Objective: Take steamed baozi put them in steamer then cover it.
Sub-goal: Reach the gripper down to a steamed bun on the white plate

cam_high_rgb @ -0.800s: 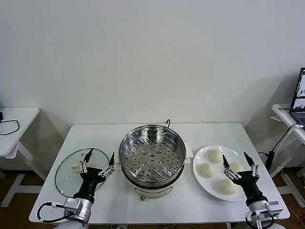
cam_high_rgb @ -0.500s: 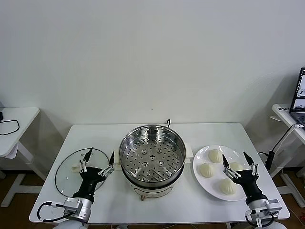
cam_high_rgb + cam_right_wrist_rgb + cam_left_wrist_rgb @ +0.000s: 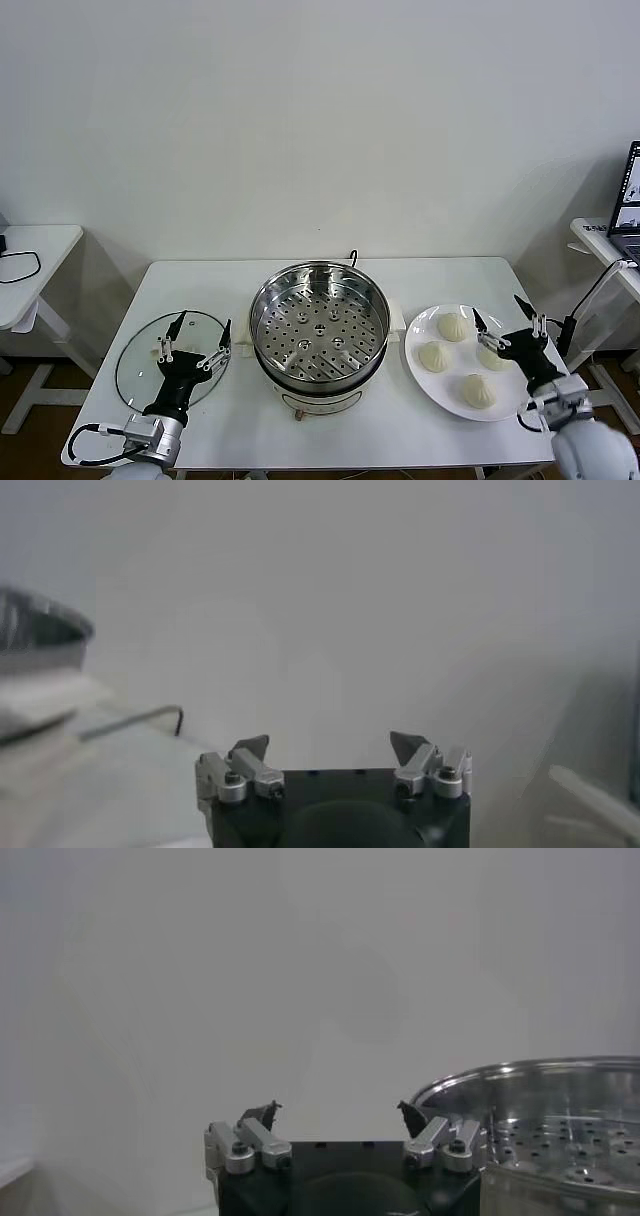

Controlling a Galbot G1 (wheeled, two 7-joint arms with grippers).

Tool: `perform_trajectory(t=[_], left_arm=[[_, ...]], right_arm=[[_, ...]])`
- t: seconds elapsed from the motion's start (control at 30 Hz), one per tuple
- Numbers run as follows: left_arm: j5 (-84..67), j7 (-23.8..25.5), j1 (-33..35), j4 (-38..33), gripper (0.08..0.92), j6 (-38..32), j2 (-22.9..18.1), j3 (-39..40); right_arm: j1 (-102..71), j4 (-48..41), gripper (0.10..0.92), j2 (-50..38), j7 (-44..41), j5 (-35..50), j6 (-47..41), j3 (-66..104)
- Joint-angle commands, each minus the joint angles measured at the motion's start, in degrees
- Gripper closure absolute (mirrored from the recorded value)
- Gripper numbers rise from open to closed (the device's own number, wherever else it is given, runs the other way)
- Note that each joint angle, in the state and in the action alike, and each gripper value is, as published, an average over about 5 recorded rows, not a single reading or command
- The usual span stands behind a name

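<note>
Currently nothing is gripped; both grippers stand wide open and empty.

Risks, near to far:
- Right gripper (image 3: pixel 508 322) hangs over the right side of the white plate (image 3: pixel 428 375), fingers spread wide. The four steamed baozi (image 3: pixel 478 390) lie close together on that plate, so a descent slightly off centre could pinch two at once or shove one toward the rim. Soft dough: a hard close may dent or tear the pleats.
- Near bun sits at the plate's near edge, nearer than the right fingertips (image 3: pixel 480 321). The bun at the right (image 3: pixel 493 356) lies just under and near of them, partly hidden by the gripper. The left bun (image 3: pixel 433 356) and far bun (image 3: pixel 452 326) are to the left of the fingers, apart from them.
- Left gripper (image 3: pixel 203 337) hovers above the cover (image 3: pixel 135 360), which lies flat on the table (image 3: pixel 450 275) at the left of the steamer (image 3: pixel 319 325). Its left finger (image 3: pixel 167 340) points near the white handle (image 3: pixel 159 350); contact cannot be judged. A careless drop could knock the glass lid or slide it toward the table's left edge.
- Steamer stands mid-table, open, perforated tray bare. A carry from plate to pot must clear the tall steel wall; a low path could clip the rim and knock the bun loose.
</note>
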Motion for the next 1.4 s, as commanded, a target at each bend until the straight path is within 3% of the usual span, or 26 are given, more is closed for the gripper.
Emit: perform_trajectory(t=[0.03, 0.27, 0.43, 0.53, 0.8, 1.4], left_arm=[[0.0, 0.5, 0.3, 0.1, 0.177, -0.5, 0.1, -0.6], [0.2, 0.3, 0.5, -0.7, 0.177, -0.4, -0.2, 0.5], [0.5, 0.1, 0.8, -1.6, 0.177, -0.4, -0.5, 1.1], [0.7, -0.1, 0.8, -1.8, 0.177, -0.4, -0.7, 1.4], [1.5, -0.4, 0.8, -1.9, 0.177, -0.5, -1.1, 1.9], [2.8, -1.4, 0.8, -0.6, 0.177, -0.9, -1.3, 3.7]], right_arm=[[12.8, -9.2, 0.203, -20.4, -13.0, -9.0, -4.4, -11.6], [34.3, -17.9, 0.203, -27.4, -30.8, -10.7, -5.2, -33.2], [51.2, -23.2, 0.203, -27.5, -45.4, -10.6, -4.4, -48.6], [59.5, -26.3, 0.203, -25.9, -49.3, -10.7, -4.2, -56.8], [68.3, -34.8, 0.203, -18.6, -51.8, -11.5, -3.9, -66.5], [67.5, -47.4, 0.203, -5.0, -50.3, -17.7, -1.9, -64.6]])
